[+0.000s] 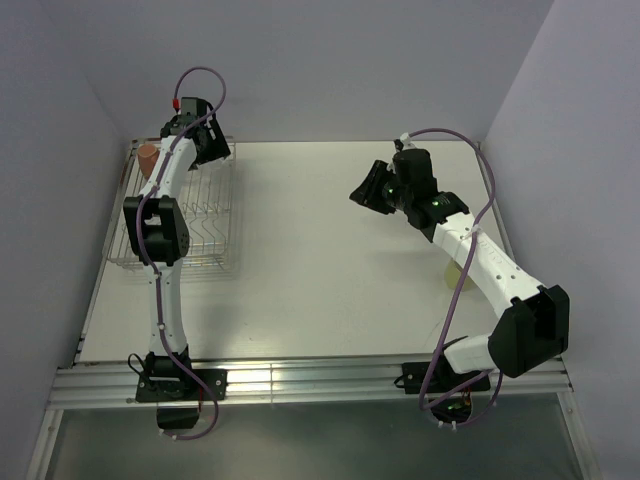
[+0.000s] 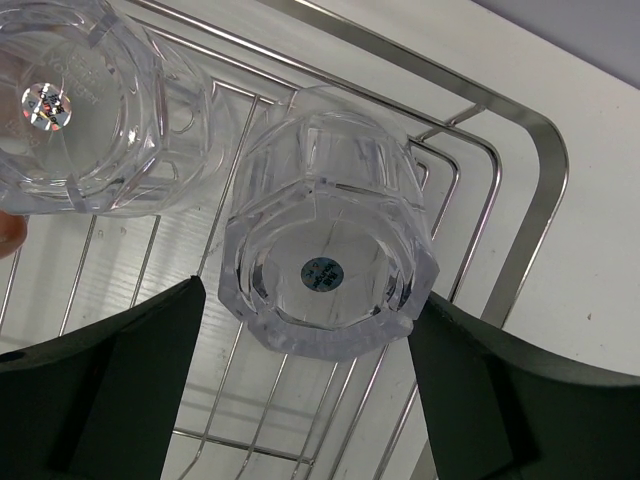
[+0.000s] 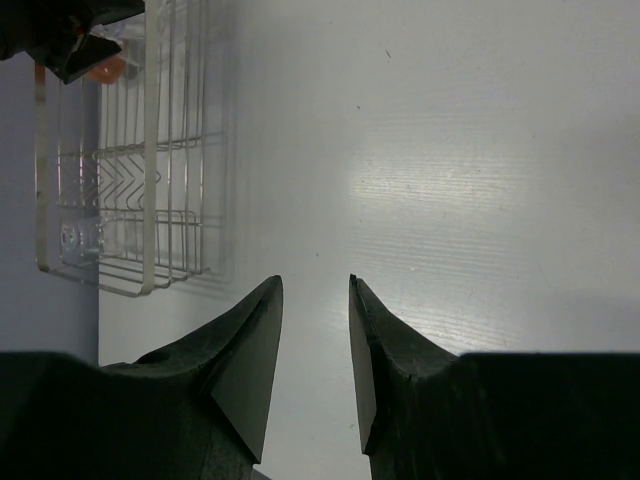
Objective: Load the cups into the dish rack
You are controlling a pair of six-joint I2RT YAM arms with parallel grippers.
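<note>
Left fingers (image 2: 110, 400) spread around tumbler (image 2: 325, 265) in rack (image 2: 520, 230); right fingers (image 3: 240, 370) parted, empty. Loading looks done; I'd lift clear.

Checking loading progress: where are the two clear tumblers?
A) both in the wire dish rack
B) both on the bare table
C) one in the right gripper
A: the left wrist view shows the central clear tumbler and the corner clear tumbler both resting on the dish rack wires.
</note>
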